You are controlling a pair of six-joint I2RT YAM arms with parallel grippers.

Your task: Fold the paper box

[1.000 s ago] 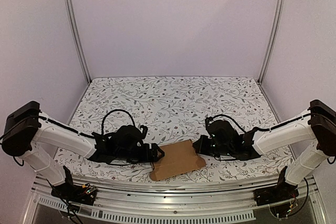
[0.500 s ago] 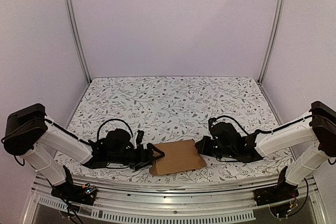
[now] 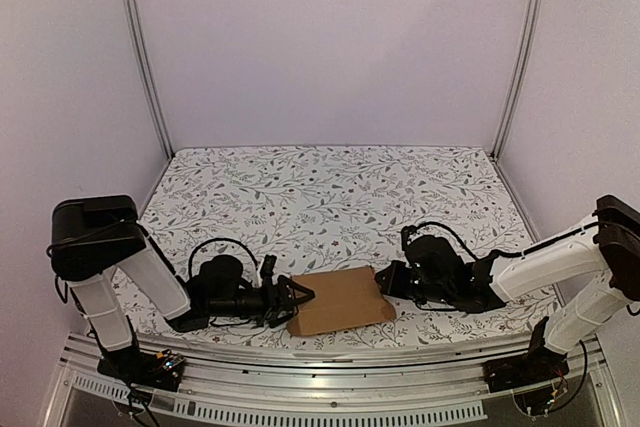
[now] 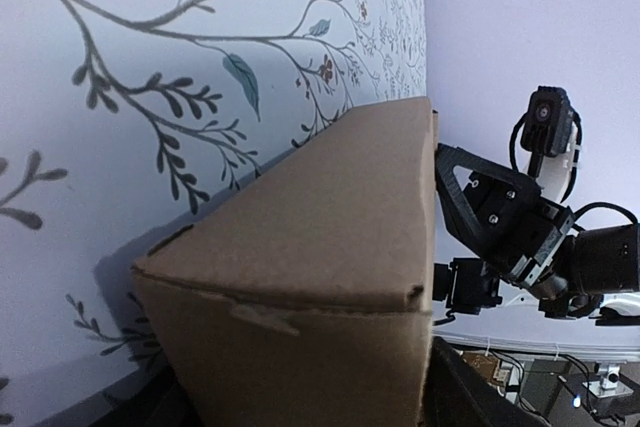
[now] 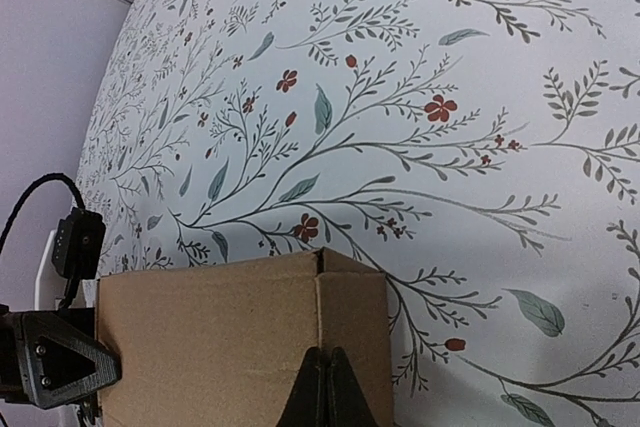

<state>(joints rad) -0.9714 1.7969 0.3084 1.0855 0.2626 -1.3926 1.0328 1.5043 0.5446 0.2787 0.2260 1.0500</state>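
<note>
The paper box (image 3: pixel 340 299) is a plain brown carton lying flat on the floral table near the front edge. My left gripper (image 3: pixel 296 295) is at its left end. In the left wrist view the box (image 4: pixel 300 217) fills the space between the dark fingers (image 4: pixel 470 397), which flank its end and are closing on it. My right gripper (image 3: pixel 385 280) is at the box's right end. In the right wrist view its fingers (image 5: pixel 327 382) are shut together, the tip resting against the box (image 5: pixel 210 337) at a crease near its right end.
The floral table cover (image 3: pixel 330 197) stretches behind the box to the back wall. The metal front rail (image 3: pixel 330 357) runs just in front of the box. Upright posts (image 3: pixel 140 57) stand at the back corners.
The box is still lying flat. My left arm has refolded, with its gripper closing on the box end. My right gripper has shifted slightly over the table.
</note>
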